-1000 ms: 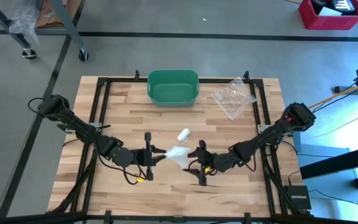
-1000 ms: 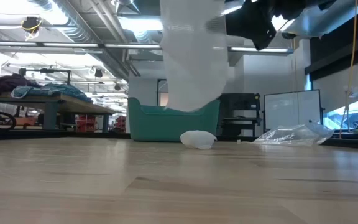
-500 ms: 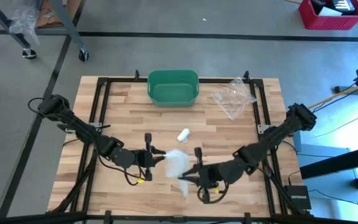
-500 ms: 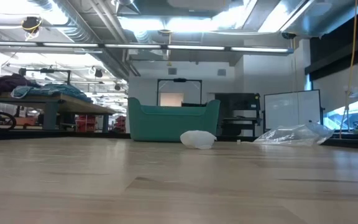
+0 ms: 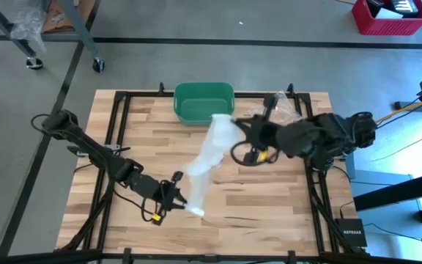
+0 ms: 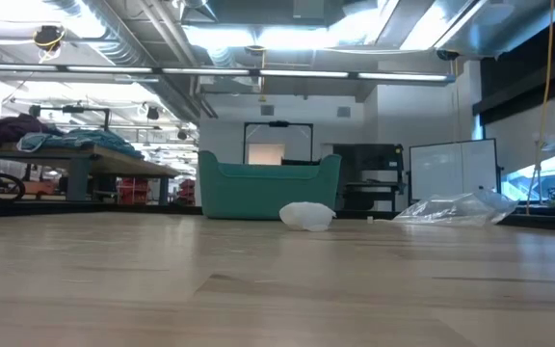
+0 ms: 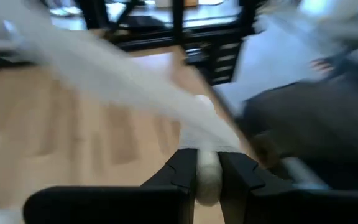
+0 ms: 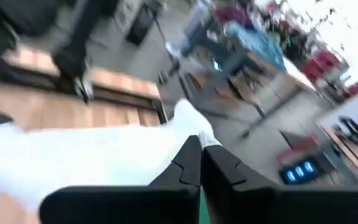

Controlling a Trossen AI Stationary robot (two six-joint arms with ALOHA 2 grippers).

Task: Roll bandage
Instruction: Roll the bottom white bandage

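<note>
The white bandage (image 5: 205, 163) hangs stretched in a diagonal strip across the centre of the high view, widest at its upper right end beside the green bin, narrowing toward lower left.

The wooden tabletop (image 5: 152, 139) stands on a gray floor (image 5: 196, 62) with a dark line (image 5: 269, 43) across it. A red box (image 5: 390, 16) sits in the far corner. Behind the tabletop is a big room with long bright lights (image 6: 287, 39) on the ceiling, a doorway (image 6: 269, 145), a whiteboard (image 6: 451, 169) and a table piled with clothes (image 6: 61, 143).
</note>
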